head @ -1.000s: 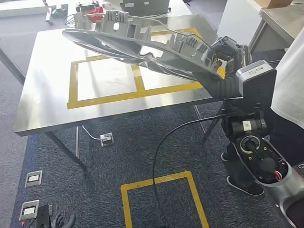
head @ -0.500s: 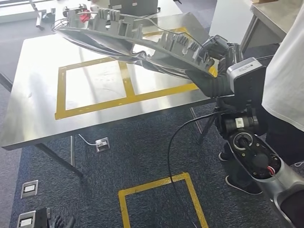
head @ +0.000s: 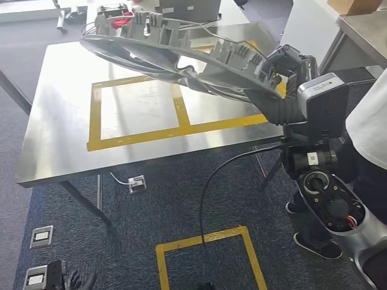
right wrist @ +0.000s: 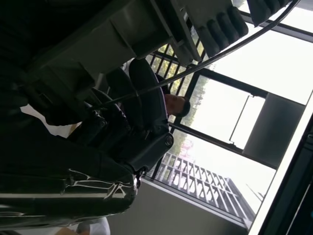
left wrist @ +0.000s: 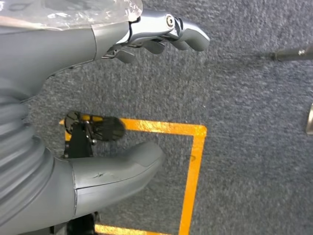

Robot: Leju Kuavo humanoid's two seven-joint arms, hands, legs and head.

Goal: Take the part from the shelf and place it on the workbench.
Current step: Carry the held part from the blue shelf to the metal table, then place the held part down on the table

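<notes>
The right hand was up at the near right corner of the workbench, its dark fingers wrapped around one end of the part, a long grey moulded piece with ribbed clips along its upper edge. From that grip the part stretched far out to the hand's left, held in the air above the steel top and the yellow tape rectangles, not resting on the surface. A thin wire ran along the part's length. In the right wrist view the fingers sat curled tight against the dark underside of the part, windows bright behind them. A person in a white top stood just beside the right arm. The left hand hung low over the grey carpet, thumb and fingers apart with nothing between them, and beneath it lay a yellow floor square. A black cable trailed down from below the right hand to the carpet.
</notes>
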